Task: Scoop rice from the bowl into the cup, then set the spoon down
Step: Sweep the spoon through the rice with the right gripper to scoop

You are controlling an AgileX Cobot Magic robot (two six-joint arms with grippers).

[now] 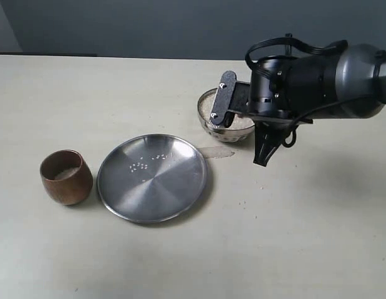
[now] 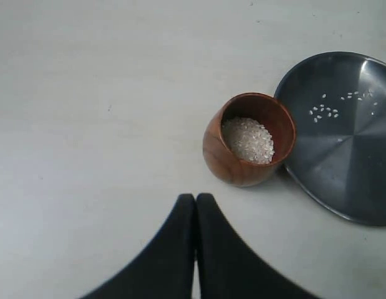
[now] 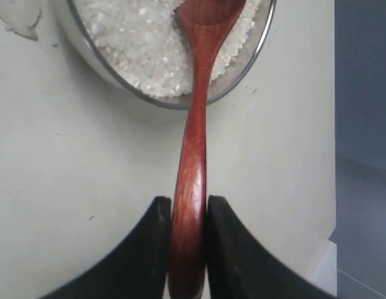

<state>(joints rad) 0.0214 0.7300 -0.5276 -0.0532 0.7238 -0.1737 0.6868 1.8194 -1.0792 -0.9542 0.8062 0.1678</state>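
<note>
The steel bowl point(image 1: 209, 119) stands at the back right, full of white rice point(image 3: 143, 43); the right arm covers much of it. My right gripper point(image 3: 188, 208) is shut on the handle of the reddish-brown spoon point(image 3: 194, 143), whose head lies in the rice inside the bowl point(image 3: 242, 78). The brown wooden cup point(image 1: 66, 177) stands at the left with some rice point(image 2: 247, 139) in its bottom. My left gripper point(image 2: 196, 200) hangs shut and empty just short of the cup point(image 2: 247, 148); it is out of the exterior view.
A wide flat steel plate point(image 1: 152, 177) lies between cup and bowl, with a few loose grains point(image 1: 143, 164) on it. A small torn patch point(image 1: 216, 152) marks the table beside the plate. Small dark specks lie on the table right of the plate.
</note>
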